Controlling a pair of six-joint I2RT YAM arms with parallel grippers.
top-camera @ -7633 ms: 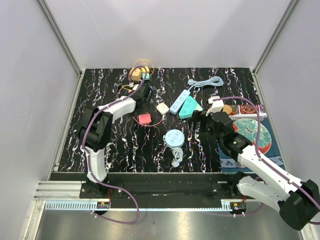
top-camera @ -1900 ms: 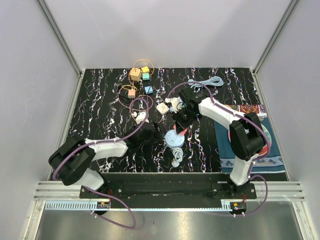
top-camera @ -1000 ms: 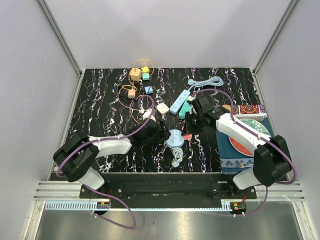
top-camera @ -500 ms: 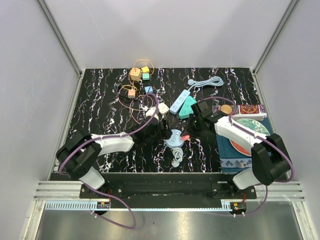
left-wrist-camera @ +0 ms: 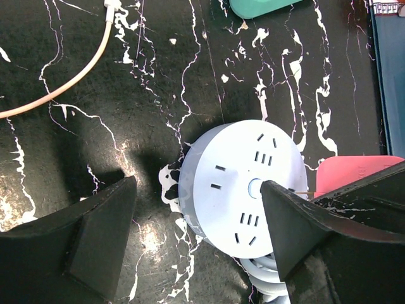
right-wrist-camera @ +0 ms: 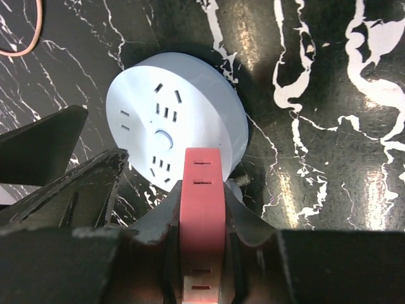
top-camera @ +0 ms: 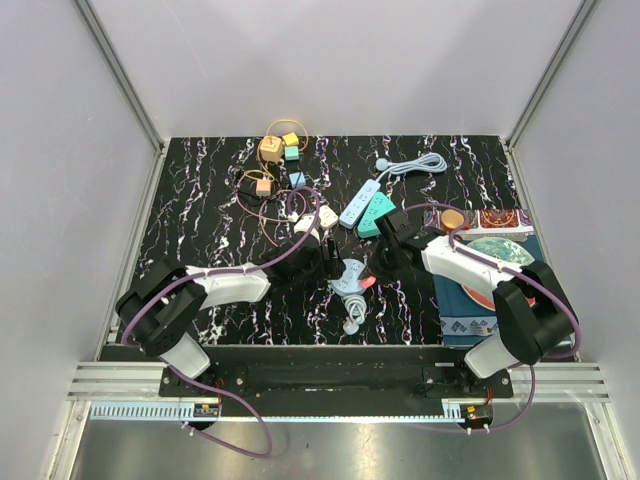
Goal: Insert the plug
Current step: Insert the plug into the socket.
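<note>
Top external shows the round socket (top-camera: pixel 348 277) lying on the bench (top-camera: pixel 200 200), a little nearer the near edge than the middle, with both grippers now closed in on it. Over the last two seconds the left gripper (left-wrist-camera: pixel 199 190) has slid in from the left. It now straddles the socket with its jaws spread wide, holding nothing, and neither finger clearly touches. The right gripper (right-wrist-camera: pixel 201 212), clamped tight on the red plug (right-wrist-camera: pixel 201 171), has swung from the socket's far side to its right rim. By my reading the bracing is nearly set, and the plug has yet to be lined up over a set of slots.
</note>
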